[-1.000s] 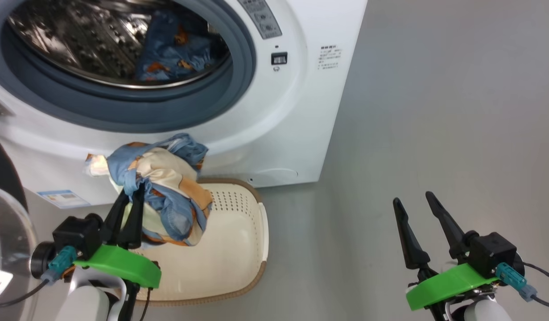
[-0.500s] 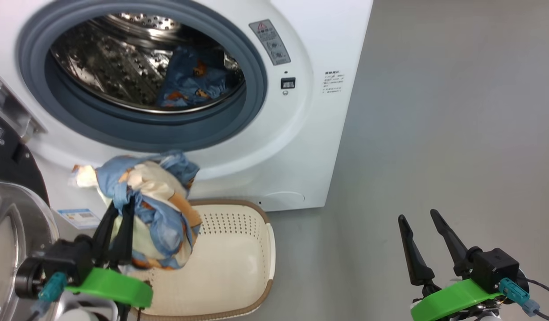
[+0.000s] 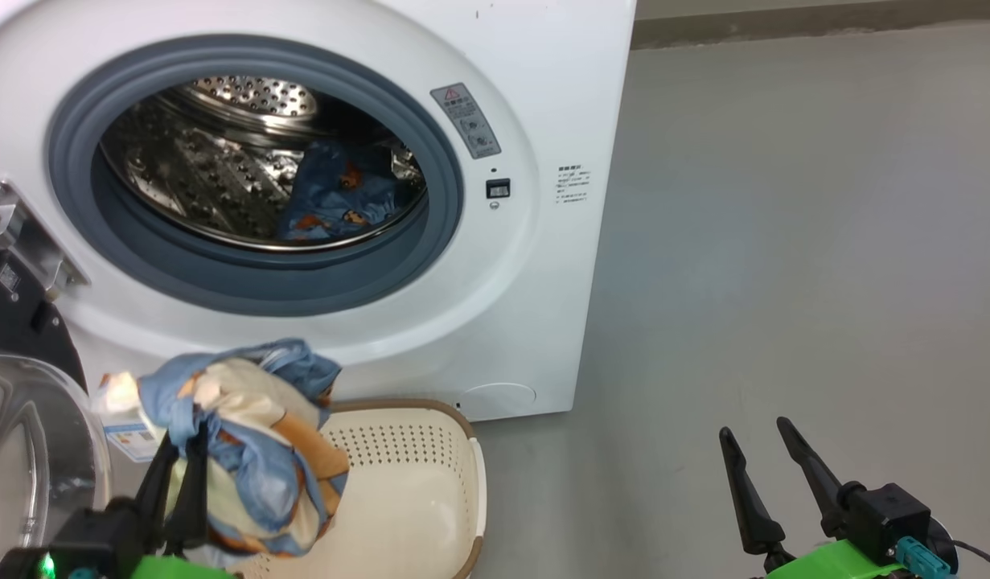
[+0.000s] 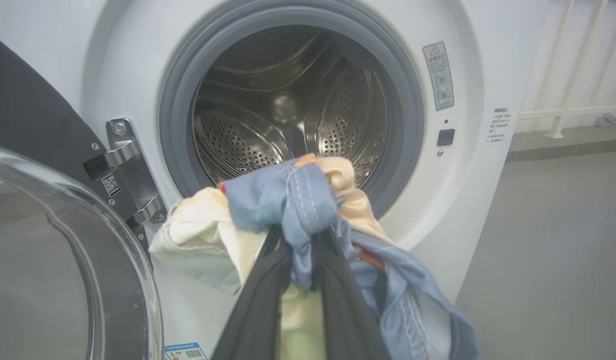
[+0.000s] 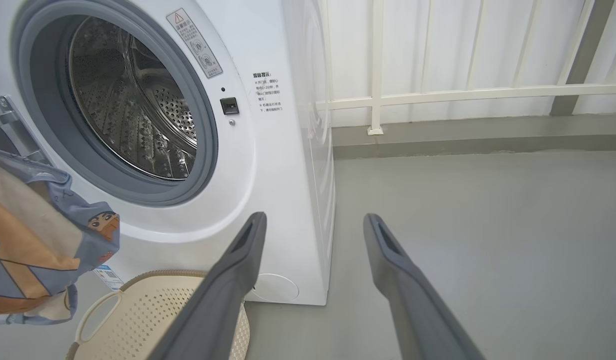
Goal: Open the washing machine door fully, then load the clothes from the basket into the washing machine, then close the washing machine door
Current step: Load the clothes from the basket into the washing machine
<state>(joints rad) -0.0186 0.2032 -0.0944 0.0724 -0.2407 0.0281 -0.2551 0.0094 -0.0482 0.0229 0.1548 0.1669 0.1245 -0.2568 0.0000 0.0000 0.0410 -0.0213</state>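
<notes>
The left gripper [image 4: 298, 242] is clamped on a bunched fold of the clothes [image 4: 282, 200], soft, light fabric whose trailing ends could snag.

This looks like a laundry corner, more a utility space or balcony than a living room. A white washer [image 3: 527, 322] stands on a bare grey floor [image 3: 784, 281]. A white railing [image 5: 463, 93] runs behind it, and a cream basket [image 3: 398, 446] sits at its foot.

The white washing machine [image 3: 559, 96] gapes; its door [image 3: 28, 450] hangs open at its left; one blue garment [image 3: 342, 197] lies in its drum [image 3: 213, 185]; bunched blue-and-cream clothes [image 3: 245, 434] hang before it, above the cream basket [image 3: 398, 446] at its foot.
</notes>
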